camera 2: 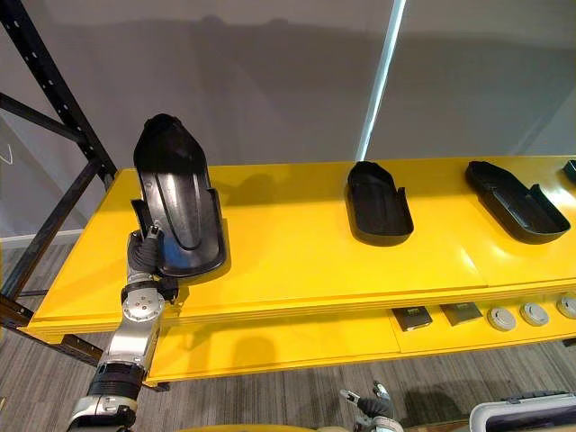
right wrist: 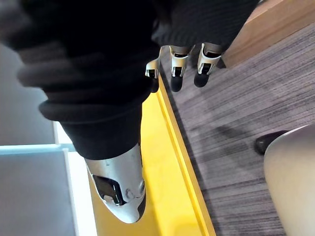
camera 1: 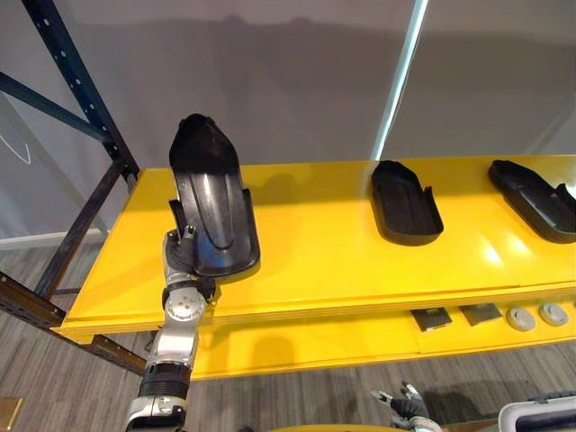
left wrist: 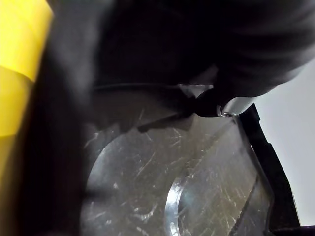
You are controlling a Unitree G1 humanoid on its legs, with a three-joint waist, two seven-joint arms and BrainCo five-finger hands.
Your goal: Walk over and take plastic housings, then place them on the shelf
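Observation:
My left hand (camera 1: 184, 258) is shut on the lower end of a long black plastic housing (camera 1: 211, 202), which stands tilted up over the left part of the yellow shelf (camera 1: 315, 261). In the left wrist view a dark fingertip (left wrist: 209, 104) presses on the housing's scratched inner face (left wrist: 187, 182). Two more black housings (camera 1: 405, 202) (camera 1: 535, 198) lie flat on the shelf to the right. My right hand (camera 1: 405, 409) hangs low below the shelf, its fingers (right wrist: 182, 73) relaxed and holding nothing.
A dark blue rack upright (camera 1: 76, 81) and braces frame the shelf's left end. A lower yellow level holds small dark square parts (camera 1: 432, 318) and grey discs (camera 1: 537, 315). A pale bin corner (camera 1: 540, 416) shows at the bottom right. A grey wall backs the shelf.

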